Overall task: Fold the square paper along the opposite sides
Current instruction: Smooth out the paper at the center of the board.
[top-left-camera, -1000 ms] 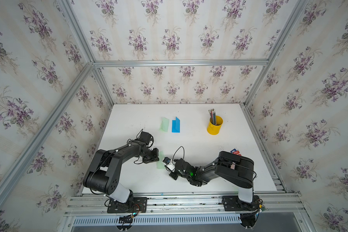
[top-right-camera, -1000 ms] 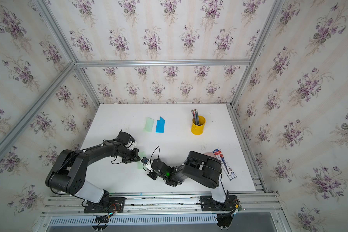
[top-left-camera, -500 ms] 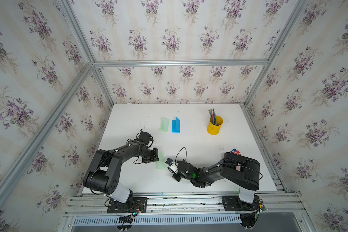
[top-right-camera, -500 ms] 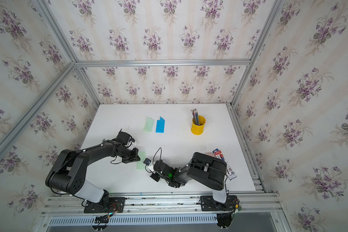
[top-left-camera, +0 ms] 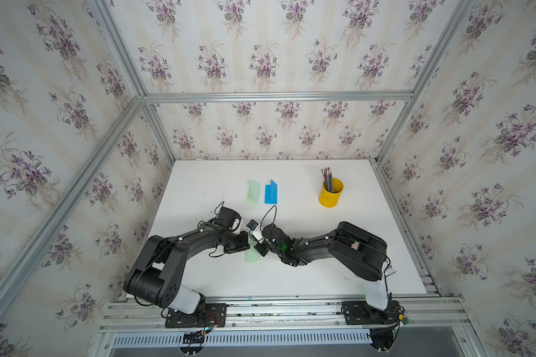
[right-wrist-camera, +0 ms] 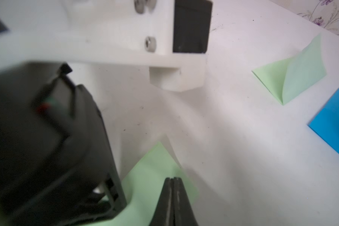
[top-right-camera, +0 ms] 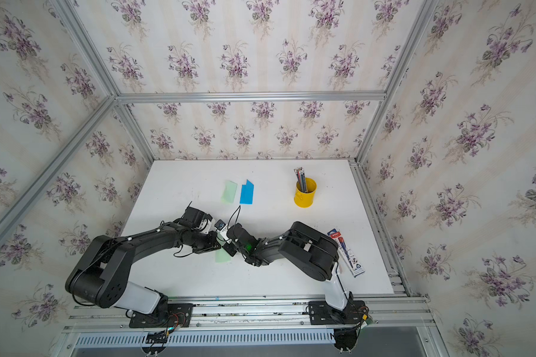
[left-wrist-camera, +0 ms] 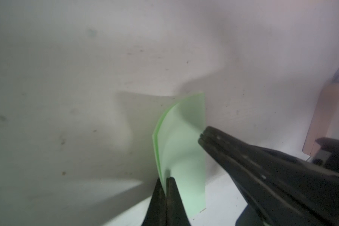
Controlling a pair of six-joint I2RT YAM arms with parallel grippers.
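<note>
The light green square paper [top-left-camera: 252,256] lies doubled over on the white table [top-left-camera: 307,278] between my two arms, its upper layer curving up [left-wrist-camera: 182,140]. My left gripper [left-wrist-camera: 165,179] is shut on the paper's free edges, pinching the layers together. My right gripper [right-wrist-camera: 173,178] is shut with nothing between its fingers; its tip rests on the paper at the folded side, seen as the black point [left-wrist-camera: 202,137] in the left wrist view. In both top views the two grippers meet over the paper [top-right-camera: 222,256], left gripper [top-right-camera: 218,244] beside right gripper [top-right-camera: 229,249].
A folded green paper [top-left-camera: 253,191] and a folded blue paper [top-left-camera: 270,193] lie further back. A yellow cup of pencils [top-left-camera: 330,192] stands at the back right. A pen packet [top-right-camera: 347,252] lies by the right edge.
My right gripper has slid along the paper toward the back of the table, uncovering the paper's near end. The left arm has shifted slightly to the right, the paper with it.
</note>
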